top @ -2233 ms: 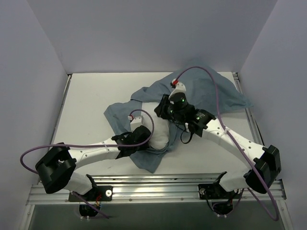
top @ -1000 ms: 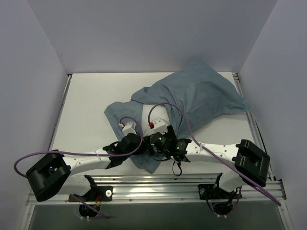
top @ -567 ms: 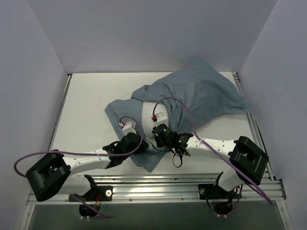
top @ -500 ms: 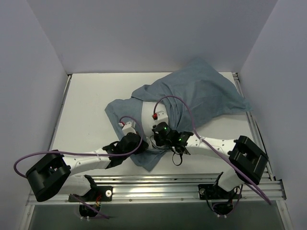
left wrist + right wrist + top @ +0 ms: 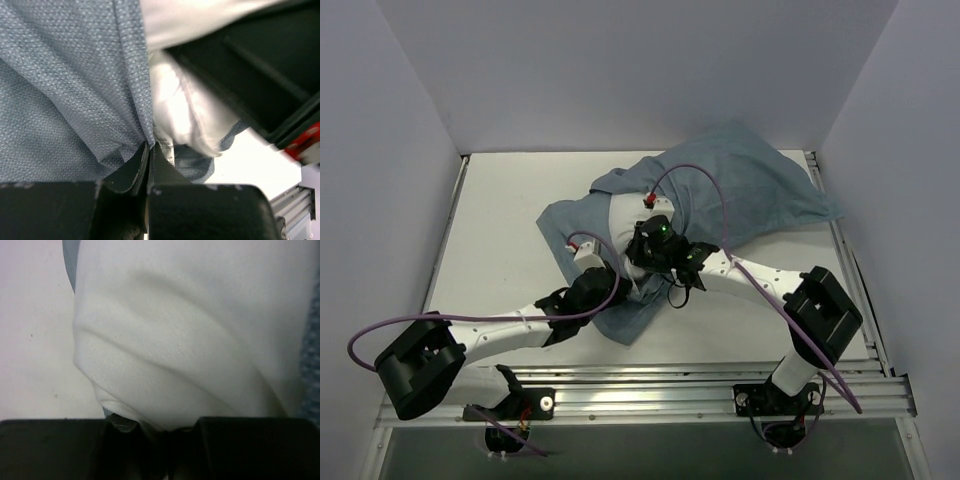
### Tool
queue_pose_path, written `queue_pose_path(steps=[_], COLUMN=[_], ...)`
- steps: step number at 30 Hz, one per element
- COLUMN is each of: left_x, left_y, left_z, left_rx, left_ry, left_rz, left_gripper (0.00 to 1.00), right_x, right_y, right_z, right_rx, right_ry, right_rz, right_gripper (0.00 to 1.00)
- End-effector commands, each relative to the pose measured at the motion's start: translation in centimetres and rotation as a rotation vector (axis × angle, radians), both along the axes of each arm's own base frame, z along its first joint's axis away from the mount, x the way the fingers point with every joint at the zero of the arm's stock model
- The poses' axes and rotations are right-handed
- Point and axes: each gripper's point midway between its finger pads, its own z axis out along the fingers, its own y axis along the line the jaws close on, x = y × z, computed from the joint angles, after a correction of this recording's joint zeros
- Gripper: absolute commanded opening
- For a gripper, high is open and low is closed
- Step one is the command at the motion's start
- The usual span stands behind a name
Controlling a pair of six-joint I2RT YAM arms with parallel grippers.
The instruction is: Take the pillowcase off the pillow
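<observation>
Since half a second ago, our right gripper [image 5: 152,432] has travelled up along the pillow [image 5: 190,330] toward its far end, and more white shows. Its jaws are closed around a bunched fold of the pillow, whose creases run down into the gap between them. Our left gripper [image 5: 148,150] has barely shifted. Its jaws are pressed together on a pinch of the pillowcase [image 5: 65,90], with the pillow's white cloth touching just beside that pinch.

Seen from above, the left grip sits at the pillow's near-left side and the right grip is on the pillow itself. The pillowcase spreads past the pillow to the far right, where most of it lies slack on the table [image 5: 500,220]. The sack's long axis therefore runs near-left to far-right. We judge that the coming move depends on pulling the two grips apart along that line, with the right arm nearer the pillow.
</observation>
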Motion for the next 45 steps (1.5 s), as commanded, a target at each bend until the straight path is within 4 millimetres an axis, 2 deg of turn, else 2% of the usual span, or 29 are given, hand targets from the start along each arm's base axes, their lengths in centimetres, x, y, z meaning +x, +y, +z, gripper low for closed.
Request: queue_pose_path(steps=[1, 5, 7, 10, 12, 13, 15, 16, 17, 19, 20, 23, 24, 25, 26, 27, 29, 30, 32, 33, 34, 35, 38, 39, 41, 42, 43, 44, 45], left_x=[-3.2, -3.0, -3.0, -2.5, -2.0, -2.2, -2.1, -2.1, -1.9, -2.2, -2.2, -2.1, -2.0, -1.8, -1.9, -1.9, -2.0, -2.1, -2.2, -2.6, -2.6, -2.4, -1.6, -1.0, 0.0, 0.7, 1.1, 1.8, 2.4], left_y=[-1.7, -1.3, -0.4, 1.5, 3.0, 4.0, 5.9, 6.4, 7.1, 8.2, 8.5, 8.7, 8.6, 8.2, 7.8, 7.7, 6.7, 6.5, 5.7, 5.7, 5.7, 5.5, 6.2, 6.0, 5.5, 4.8, 4.4, 3.9, 3.4], left_z=[-1.4, -2.0, -2.4, -2.5, -2.2, -2.7, -2.9, -3.0, -2.9, -3.9, -4.1, -4.0, -3.8, -3.0, -2.2, -1.8, 0.6, 1.2, 4.0, 4.5, 5.4, 7.3, 8.7, 10.1, 10.0, 11.3, 11.4, 10.5, 11.0], left_rx=[0.014, 0.020, 0.041, 0.061, 0.052, 0.077, 0.080, 0.077, 0.061, 0.070, 0.064, 0.059, 0.059, 0.052, 0.051, 0.056, 0.040, 0.037, 0.022, 0.035, 0.044, 0.053, 0.156, 0.165, 0.236, 0.223, 0.238, 0.279, 0.276], left_ry=[0.081, 0.108, 0.127, 0.137, 0.127, 0.143, 0.145, 0.148, 0.151, 0.177, 0.186, 0.194, 0.190, 0.176, 0.161, 0.155, 0.116, 0.108, 0.051, 0.047, 0.029, -0.016, -0.077, -0.106, -0.129, -0.160, -0.167, -0.163, -0.177], left_rz=[-0.139, -0.100, -0.060, 0.037, 0.113, 0.141, 0.215, 0.234, 0.266, 0.290, 0.296, 0.289, 0.280, 0.265, 0.233, 0.216, 0.146, 0.121, 0.055, 0.029, 0.016, -0.005, -0.014, -0.010, -0.026, -0.030, -0.035, -0.043, -0.038], left_gripper=[0.02, 0.02, 0.02, 0.02, 0.02, 0.02, 0.02, 0.02, 0.02, 0.02, 0.02, 0.04, 0.06, 0.09, 0.19, 0.27, 0.43, 0.59, 0.70, 0.76, 0.77, 0.79, 0.80, 0.80, 0.80, 0.80, 0.80, 0.79, 0.79], right_x=[5.4, 5.3, 4.0, 1.1, -0.8, -2.4, -4.5, -6.0, -6.8, -8.7, -9.4, -11.1, -11.6, -11.8, -12.0, -12.2, -12.1, -12.2, -11.8, -11.8, -11.6, -11.5, -11.2, -11.1, -10.8, -10.7, -10.5, -10.4, -10.4], right_y=[2.9, 2.6, 2.5, 1.4, -0.1, -1.6, -3.7, -5.6, -6.8, -9.1, -9.8, -10.8, -11.0, -11.0, -11.1, -11.4, -11.3, -11.3, -10.8, -10.5, -10.3, -10.1, -9.5, -9.4, -9.2, -9.1, -9.1, -9.1, -9.0], right_z=[16.0, 19.1, 20.5, 19.9, 18.0, 18.4, 16.2, 16.2, 15.1, 14.5, 13.0, 10.7, 8.7, 7.9, 6.9, 4.9, 3.5, 2.4, 2.0, 1.6, 1.6, 1.6, 1.4, 1.3, 1.5, 1.4, 1.6, 1.6, 1.7], right_rx=[0.409, 0.407, 0.408, 0.339, 0.266, 0.236, 0.163, 0.123, 0.088, 0.048, 0.020, -0.006, -0.026, -0.028, -0.032, -0.060, -0.067, -0.078, -0.064, -0.060, -0.051, -0.046, -0.035, -0.036, -0.033, -0.038, -0.039, -0.040, -0.038], right_ry=[-0.296, -0.303, -0.302, -0.259, -0.206, -0.213, -0.175, -0.175, -0.157, -0.141, -0.118, -0.064, -0.026, -0.010, 0.012, 0.048, 0.061, 0.081, 0.073, 0.080, 0.072, 0.068, 0.067, 0.070, 0.056, 0.059, 0.052, 0.049, 0.045], right_rz=[-0.069, -0.043, 0.011, 0.100, 0.123, 0.147, 0.164, 0.163, 0.156, 0.149, 0.155, 0.181, 0.184, 0.189, 0.183, 0.178, 0.172, 0.173, 0.182, 0.188, 0.187, 0.189, 0.196, 0.198, 0.198, 0.200, 0.196, 0.196, 0.198], right_gripper=[0.00, 0.00, 0.00, 0.00, 0.00, 0.00, 0.00, 0.00, 0.00, 0.00, 0.00, 0.00, 0.00, 0.00, 0.00, 0.00, 0.00, 0.00, 0.00, 0.00, 0.00, 0.00, 0.00, 0.00, 0.00, 0.00, 0.00, 0.00, 0.00])
